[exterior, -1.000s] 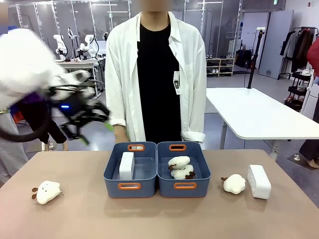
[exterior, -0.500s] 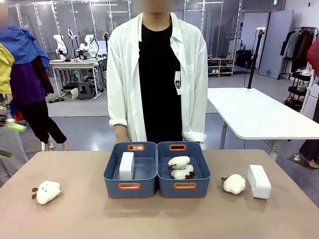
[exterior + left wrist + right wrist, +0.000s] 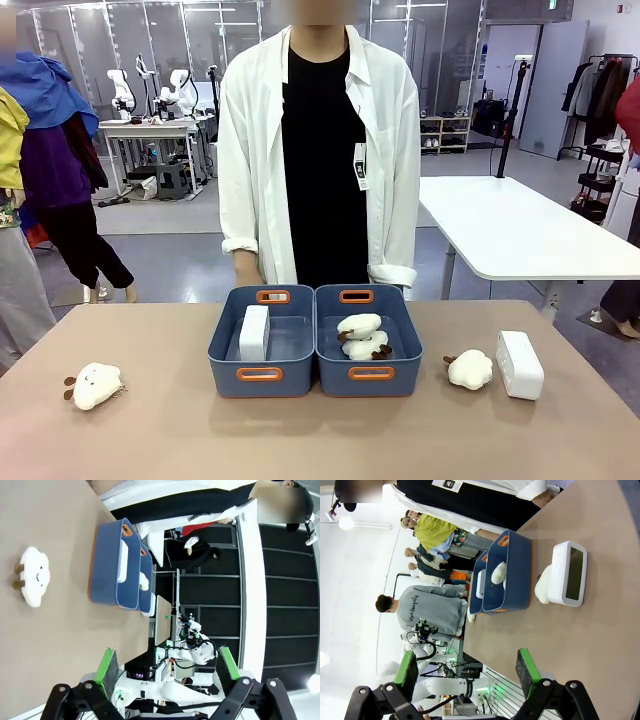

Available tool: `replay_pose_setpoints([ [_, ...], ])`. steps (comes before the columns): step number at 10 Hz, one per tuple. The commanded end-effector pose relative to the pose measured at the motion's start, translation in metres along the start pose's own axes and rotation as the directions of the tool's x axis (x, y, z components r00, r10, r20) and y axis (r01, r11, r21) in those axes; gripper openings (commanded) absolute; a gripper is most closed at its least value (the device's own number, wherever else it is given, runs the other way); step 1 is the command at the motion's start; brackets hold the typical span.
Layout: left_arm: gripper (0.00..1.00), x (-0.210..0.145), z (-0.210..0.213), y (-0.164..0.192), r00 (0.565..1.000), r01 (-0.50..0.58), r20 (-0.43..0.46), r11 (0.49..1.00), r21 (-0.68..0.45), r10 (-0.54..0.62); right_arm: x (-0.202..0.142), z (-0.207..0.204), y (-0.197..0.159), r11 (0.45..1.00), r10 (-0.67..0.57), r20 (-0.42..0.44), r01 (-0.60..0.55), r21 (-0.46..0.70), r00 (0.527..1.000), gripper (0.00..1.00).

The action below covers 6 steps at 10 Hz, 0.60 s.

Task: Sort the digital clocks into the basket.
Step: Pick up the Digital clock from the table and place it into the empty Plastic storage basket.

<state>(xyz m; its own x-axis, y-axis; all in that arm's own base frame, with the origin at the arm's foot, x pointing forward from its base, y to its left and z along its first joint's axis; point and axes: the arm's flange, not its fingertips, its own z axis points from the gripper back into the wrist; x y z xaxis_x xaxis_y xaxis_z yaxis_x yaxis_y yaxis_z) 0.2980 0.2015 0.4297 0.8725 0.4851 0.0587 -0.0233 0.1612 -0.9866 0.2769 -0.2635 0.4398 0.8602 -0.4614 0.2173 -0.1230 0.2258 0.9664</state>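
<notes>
Desk [image 3: 150, 440] brown; person [image 3: 318, 150] in a white coat stands at its far edge. Two blue bins sit side by side at centre: left basket [image 3: 225, 370] holds first clock [image 3: 254, 332] on edge, right bin [image 3: 405, 372] holds plush toys [image 3: 362, 336]. Left tool [image 3: 166, 664] and right tool [image 3: 466, 666] both wide, holding nothing. Second clock [image 3: 519, 364] lies on the desk right of the bins, a plush toy [image 3: 469, 369] just beside it. Another plush toy [image 3: 95, 384] lies far left.
</notes>
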Motion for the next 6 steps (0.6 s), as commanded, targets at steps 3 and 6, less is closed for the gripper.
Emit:
replay_pose_setpoints([
  [3,1.00,-0.013,0.006,-0.023,0.999,0.036,-0.016,0.999,0.031,-0.036,0.000,0.001,0.002,1.000,0.015,0.006,-0.015,0.013,1.000,1.00],
  [6,1.00,-0.013,0.006,-0.023,0.999,0.036,-0.016,0.999,0.031,-0.036,-0.011,0.002,0.046,0.983,0.159,-0.101,-0.167,-0.080,0.982,1.00],
])
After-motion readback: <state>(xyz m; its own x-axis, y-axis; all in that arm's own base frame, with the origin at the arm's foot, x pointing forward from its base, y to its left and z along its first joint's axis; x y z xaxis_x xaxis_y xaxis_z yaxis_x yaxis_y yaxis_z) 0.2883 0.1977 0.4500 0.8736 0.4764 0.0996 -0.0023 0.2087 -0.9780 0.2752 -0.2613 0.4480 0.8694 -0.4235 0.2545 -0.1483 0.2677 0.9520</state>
